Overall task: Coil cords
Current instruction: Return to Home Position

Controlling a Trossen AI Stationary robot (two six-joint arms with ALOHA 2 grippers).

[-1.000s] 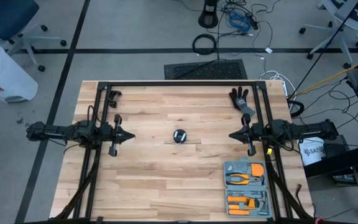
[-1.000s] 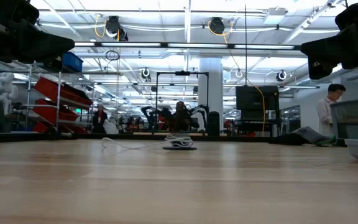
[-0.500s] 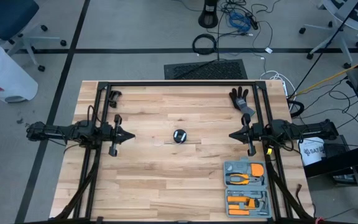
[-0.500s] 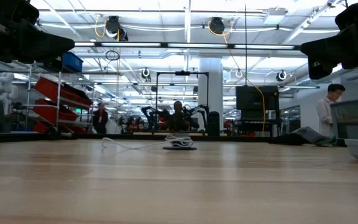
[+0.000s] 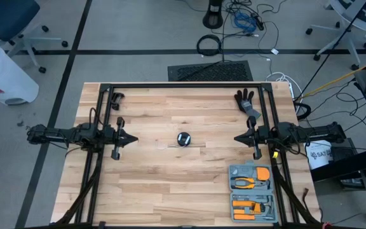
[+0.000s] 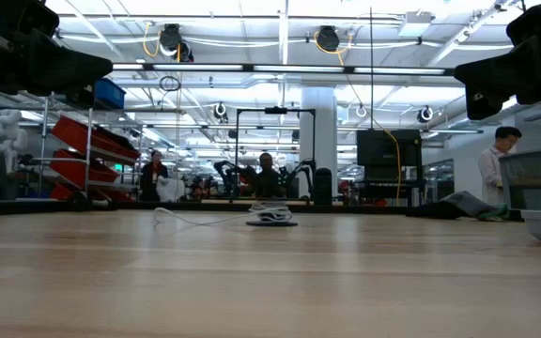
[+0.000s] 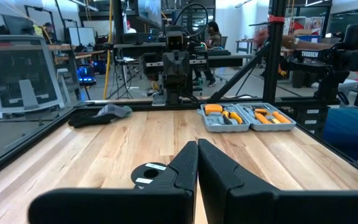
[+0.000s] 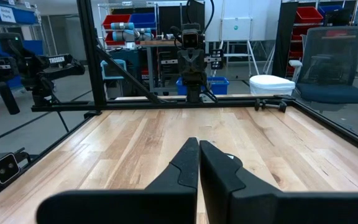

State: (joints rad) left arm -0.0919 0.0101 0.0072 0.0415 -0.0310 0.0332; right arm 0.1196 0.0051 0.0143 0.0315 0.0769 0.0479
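A small round black reel (image 5: pixel 183 138) with a pale centre lies flat on the table's middle. Its thin white cord (image 5: pixel 165 145) trails from it along the table toward the left; in the low view the reel (image 6: pixel 271 217) sits low with the cord (image 6: pixel 195 222) running left. My left gripper (image 5: pixel 136 138) hovers shut to the left of the reel, pointing at it; the reel shows partly behind its fingers (image 7: pixel 149 174). My right gripper (image 5: pixel 236 138) hovers shut to the right of the reel, pointing at it. Neither touches anything.
A grey tray (image 5: pixel 253 191) with orange-handled tools stands at the near right corner. A black glove (image 5: pixel 246 102) lies at the far right. A small black object (image 5: pixel 115 98) lies at the far left. People stand in the room beyond the table.
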